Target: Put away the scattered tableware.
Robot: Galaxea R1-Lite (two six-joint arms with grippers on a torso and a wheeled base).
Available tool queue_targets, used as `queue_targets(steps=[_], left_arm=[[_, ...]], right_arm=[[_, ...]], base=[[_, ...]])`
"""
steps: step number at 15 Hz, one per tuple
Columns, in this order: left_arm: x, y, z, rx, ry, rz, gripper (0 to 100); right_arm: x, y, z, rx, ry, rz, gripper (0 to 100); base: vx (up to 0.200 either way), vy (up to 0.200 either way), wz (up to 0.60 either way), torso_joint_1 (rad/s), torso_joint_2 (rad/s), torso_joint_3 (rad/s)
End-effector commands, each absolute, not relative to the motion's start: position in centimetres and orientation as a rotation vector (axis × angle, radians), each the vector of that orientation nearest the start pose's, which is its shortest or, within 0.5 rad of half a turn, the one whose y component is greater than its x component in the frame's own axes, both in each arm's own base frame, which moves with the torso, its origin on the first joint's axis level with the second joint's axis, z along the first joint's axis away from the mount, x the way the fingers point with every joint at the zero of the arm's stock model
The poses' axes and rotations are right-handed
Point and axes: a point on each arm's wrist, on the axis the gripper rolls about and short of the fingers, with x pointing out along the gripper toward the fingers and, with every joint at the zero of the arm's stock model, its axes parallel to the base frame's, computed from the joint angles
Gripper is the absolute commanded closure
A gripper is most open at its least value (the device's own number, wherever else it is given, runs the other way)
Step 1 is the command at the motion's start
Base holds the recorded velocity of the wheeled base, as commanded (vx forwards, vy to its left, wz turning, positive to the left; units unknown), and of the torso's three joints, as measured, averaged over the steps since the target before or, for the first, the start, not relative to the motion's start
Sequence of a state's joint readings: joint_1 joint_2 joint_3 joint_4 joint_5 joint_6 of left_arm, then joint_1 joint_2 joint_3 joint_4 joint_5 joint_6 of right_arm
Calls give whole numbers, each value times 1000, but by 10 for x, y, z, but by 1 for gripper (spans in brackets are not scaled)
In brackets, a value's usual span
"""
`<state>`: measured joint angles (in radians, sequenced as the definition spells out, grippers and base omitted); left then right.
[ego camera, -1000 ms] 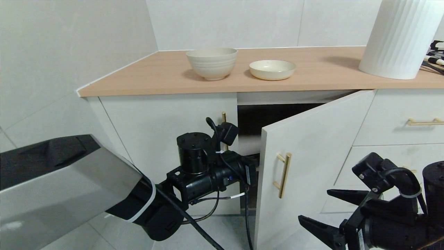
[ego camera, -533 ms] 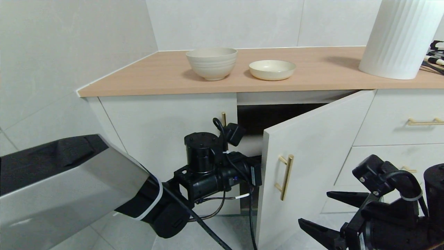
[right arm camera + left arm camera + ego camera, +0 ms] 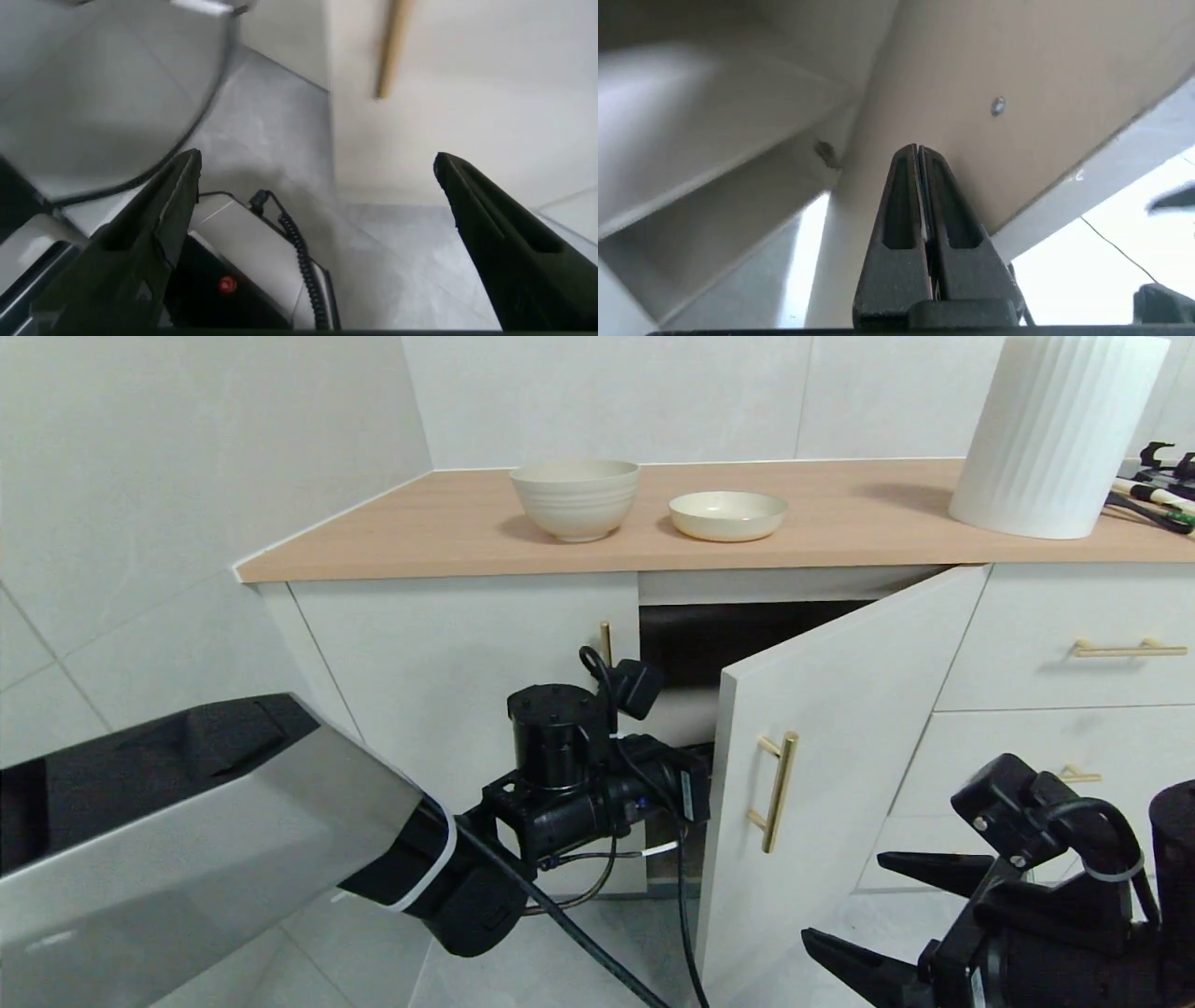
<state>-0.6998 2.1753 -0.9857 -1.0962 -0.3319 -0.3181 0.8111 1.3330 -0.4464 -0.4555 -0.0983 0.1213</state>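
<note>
Pale tiled walls (image 3: pixel 187 476) meet in a corner behind a light wooden countertop (image 3: pixel 448 537), and the white cabinets under it carry slim brass handles (image 3: pixel 778 791). One cupboard door (image 3: pixel 840 709) stands ajar (it's dark inside, I can't make out any shelves), with drawers (image 3: pixel 1074 635) just beside it and a grey tiled floor (image 3: pixel 317 971) below.

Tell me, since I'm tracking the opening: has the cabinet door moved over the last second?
Yes. The cabinet door has swung wider open, its free edge now farther from the closed left door's brass handle.
</note>
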Motion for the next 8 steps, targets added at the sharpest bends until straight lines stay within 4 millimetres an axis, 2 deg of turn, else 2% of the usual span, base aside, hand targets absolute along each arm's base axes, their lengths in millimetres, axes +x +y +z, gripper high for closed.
queue_targets(steps=[1, 3, 4, 5, 7, 8], left_arm=[[304, -272, 101, -269, 263, -1020, 100], [290, -287, 100, -264, 267, -1069, 100], [270, -299, 102, -260, 267, -1130, 100], [240, -309, 107, -256, 271, -1228, 100], [213, -306, 112, -247, 297, -1375, 100], [223, -302, 111, -250, 293, -1347, 100]], right_arm=[[130, 138, 161, -79, 435, 698, 0], [119, 134, 165, -51, 427, 823, 0], [110, 130, 168, -33, 416, 912, 0], [102, 126, 172, -14, 397, 1002, 0], [94, 120, 175, 1, 379, 1090, 0], [92, 118, 173, -7, 376, 1099, 0]], base=[[0, 0, 0, 0, 0, 0], [0, 0, 0, 0, 0, 0], [0, 0, 0, 0, 0, 0], [0, 0, 0, 0, 0, 0], [0, 0, 0, 0, 0, 0], [0, 0, 0, 0, 0, 0]])
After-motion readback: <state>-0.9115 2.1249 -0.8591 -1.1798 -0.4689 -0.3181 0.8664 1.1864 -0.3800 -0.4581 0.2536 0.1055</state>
